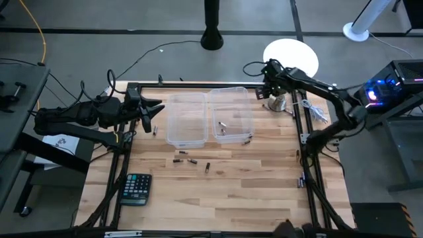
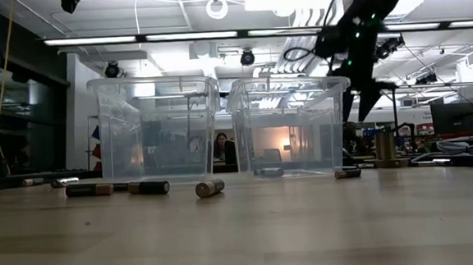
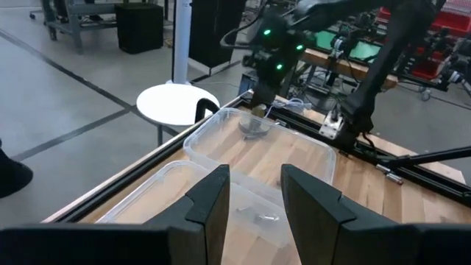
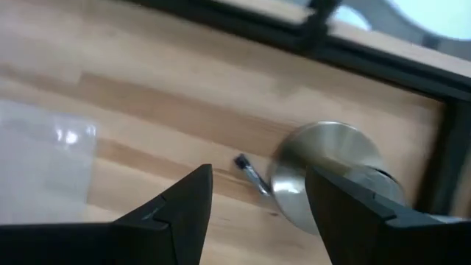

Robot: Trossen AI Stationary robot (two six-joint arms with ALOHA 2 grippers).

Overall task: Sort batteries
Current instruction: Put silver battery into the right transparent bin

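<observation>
The right gripper (image 1: 266,92) hangs above the far right part of the surface (image 1: 251,192), just beside the right bin's (image 1: 231,114) far right corner and near the silver bell (image 1: 277,102). Its jaws stand apart and released, with nothing between them; in its wrist view the bell (image 4: 331,177) and a small dark item (image 4: 250,171) on the wood show in the gap.

The left gripper (image 1: 153,112) waits at the left edge, beside the left bin (image 1: 186,119), pointing toward both bins. Its jaws stand partly apart with nothing between them.

Batteries lie in several places. A few rest on the floor of the right bin (image 1: 232,134), seen through its clear wall in the low view (image 2: 269,172). Others lie loose on the surface in front of the bins: a short row (image 1: 185,160) with one more (image 1: 207,168) just beside it. From the low view these show as two dark cells (image 2: 116,188) lying end to end and a silvery one (image 2: 209,187) near them. The left bin looks empty in the low view.

A black calculator (image 1: 135,188) lies near the front left corner, well apart from the batteries.
</observation>
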